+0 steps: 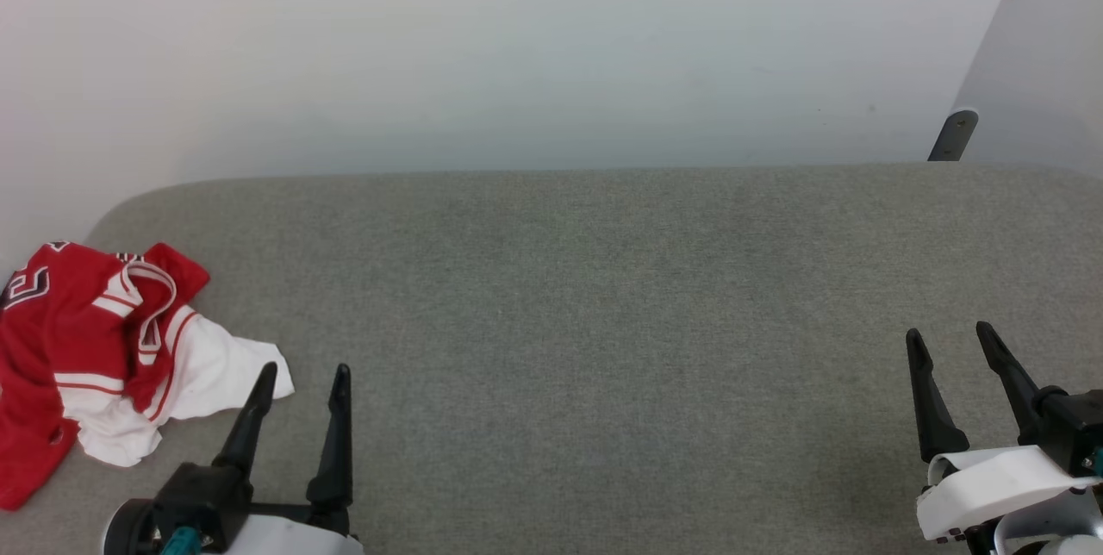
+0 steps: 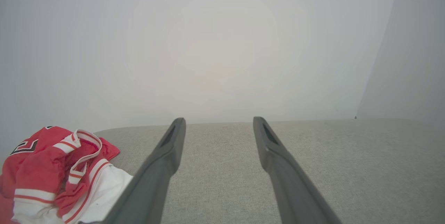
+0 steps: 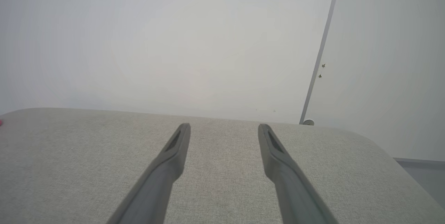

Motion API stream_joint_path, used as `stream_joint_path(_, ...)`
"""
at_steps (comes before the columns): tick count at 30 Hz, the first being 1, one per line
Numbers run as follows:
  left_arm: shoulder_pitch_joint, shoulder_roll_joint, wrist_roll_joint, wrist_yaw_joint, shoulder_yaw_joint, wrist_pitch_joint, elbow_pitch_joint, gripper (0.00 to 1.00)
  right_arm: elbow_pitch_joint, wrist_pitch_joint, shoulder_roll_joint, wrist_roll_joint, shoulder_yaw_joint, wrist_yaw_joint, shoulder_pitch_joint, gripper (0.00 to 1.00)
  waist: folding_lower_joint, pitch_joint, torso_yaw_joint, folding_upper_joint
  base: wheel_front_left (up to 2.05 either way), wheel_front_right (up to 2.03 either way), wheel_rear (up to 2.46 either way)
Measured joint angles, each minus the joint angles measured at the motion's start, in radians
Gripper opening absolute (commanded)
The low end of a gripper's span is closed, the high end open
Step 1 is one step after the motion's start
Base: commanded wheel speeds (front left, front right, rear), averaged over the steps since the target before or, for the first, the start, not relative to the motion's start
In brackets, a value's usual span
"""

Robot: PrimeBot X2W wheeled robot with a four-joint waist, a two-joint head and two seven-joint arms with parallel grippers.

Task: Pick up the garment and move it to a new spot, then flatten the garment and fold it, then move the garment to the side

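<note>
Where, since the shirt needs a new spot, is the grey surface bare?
Free: the middle of the grey surface, from the left gripper across to the right gripper and back to the wall. Crowded: the left edge, where the shirt lies beside the left gripper.

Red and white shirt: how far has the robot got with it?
Nothing looks done: the crumpled red jersey-style shirt with white sleeves lies bunched at the left edge of the grey fabric-covered surface. Nothing is in hand; the left fingers and right fingers stand open, empty. Still to do: picking up, moving, flattening, folding, setting aside.
</note>
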Motion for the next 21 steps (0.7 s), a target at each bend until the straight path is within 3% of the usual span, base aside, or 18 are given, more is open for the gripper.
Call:
stream_joint_path(11,-0.003,-0.001,-0.013,-0.008,0.012,0.000,0.022,1.00,0.000,0.002,-0.008,-0.001,0.002,0.000,0.001,1.00,0.0000,-0.001,0.017,0.0000,0.00,0.00,0.00)
stream_joint_path(21,-0.012,0.003,-0.039,0.051,0.062,0.027,0.034,1.00,0.009,0.011,-0.011,0.007,0.051,0.000,-0.005,1.00,0.0000,-0.012,0.115,0.0000,0.00,0.00,0.00)
